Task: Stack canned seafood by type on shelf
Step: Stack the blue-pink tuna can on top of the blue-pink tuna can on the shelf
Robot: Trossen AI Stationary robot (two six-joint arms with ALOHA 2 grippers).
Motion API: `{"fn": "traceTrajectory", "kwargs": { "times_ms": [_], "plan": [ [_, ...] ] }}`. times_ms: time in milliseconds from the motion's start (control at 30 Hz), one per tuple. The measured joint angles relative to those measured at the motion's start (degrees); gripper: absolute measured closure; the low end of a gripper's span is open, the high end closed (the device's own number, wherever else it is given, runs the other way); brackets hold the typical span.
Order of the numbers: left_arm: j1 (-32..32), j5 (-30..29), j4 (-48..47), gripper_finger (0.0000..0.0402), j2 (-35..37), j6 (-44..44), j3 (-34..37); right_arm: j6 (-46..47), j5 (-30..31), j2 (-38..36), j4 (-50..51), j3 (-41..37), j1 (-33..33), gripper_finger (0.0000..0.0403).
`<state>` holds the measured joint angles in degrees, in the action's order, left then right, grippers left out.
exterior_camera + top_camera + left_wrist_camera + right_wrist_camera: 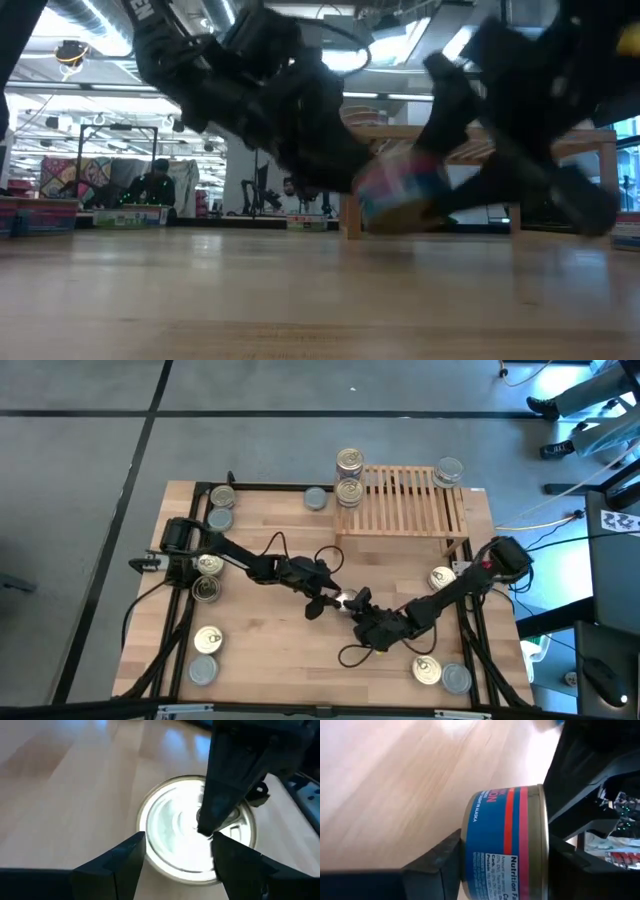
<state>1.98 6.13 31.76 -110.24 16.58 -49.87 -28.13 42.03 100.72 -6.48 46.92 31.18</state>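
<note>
One tin of canned seafood (pixel 345 599) with a blue and red label (pixel 505 830) and a silver pull-tab top (pixel 175 825) hangs over the middle of the table, between both grippers. My left gripper (pixel 335 598) reaches in from the left and is open by it. My right gripper (pixel 354 604) reaches in from the right and is shut on the same tin. The low view shows the tin (pixel 400 200) clear of the tabletop. The wooden slat shelf (pixel 410 500) stands at the far side, with two tins (pixel 349 475) one behind the other at its left end and one tin (pixel 449 470) at its right. My left gripper is open by the tin, its two fingers apart. It comes from the table's left, slanting down. The tin is lifted clear of the table. My right gripper has the tin between its two fingers across the flat ends, one finger (pixel 215 805) on the pull-tab top and the other on the opposite end (pixel 468 845). It comes from the table's right, slanting down. The labelled wall lies sideways between the fingers.
Loose tins lie along the table's left side (pixel 208 565) (pixel 208 638) (pixel 220 508) and right side (pixel 441 578) (pixel 440 673); one more (pixel 317 499) sits left of the shelf. Cables (pixel 350 655) trail over the middle. Bare wood lies near the front edge.
</note>
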Motion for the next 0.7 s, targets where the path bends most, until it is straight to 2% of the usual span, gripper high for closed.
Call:
{"fn": "traceTrajectory", "kwargs": {
  "times_ms": [167,367,500,700],
  "plan": [
    [-0.4,-3.5,-7.9,0.0173,4.9,-1.7,-0.2,0.1,0.4,-6.3,4.0,0.0,2.3,0.0204],
    [2.4,-10.7,-23.4,0.0173,9.4,-4.7,0.2,0.0,3.1,-16.7,4.6,0.4,2.6,0.0208],
    [5.8,-17.9,-25.2,0.0173,10.7,-5.2,-0.1,-1.9,8.1,-23.5,5.2,0.9,1.3,0.0208],
    [10.4,-21.9,-22.6,0.0173,10.7,-6.2,-0.1,-6.3,12.0,-28.5,6.1,4.4,-5.5,0.0208]
  ]
}}
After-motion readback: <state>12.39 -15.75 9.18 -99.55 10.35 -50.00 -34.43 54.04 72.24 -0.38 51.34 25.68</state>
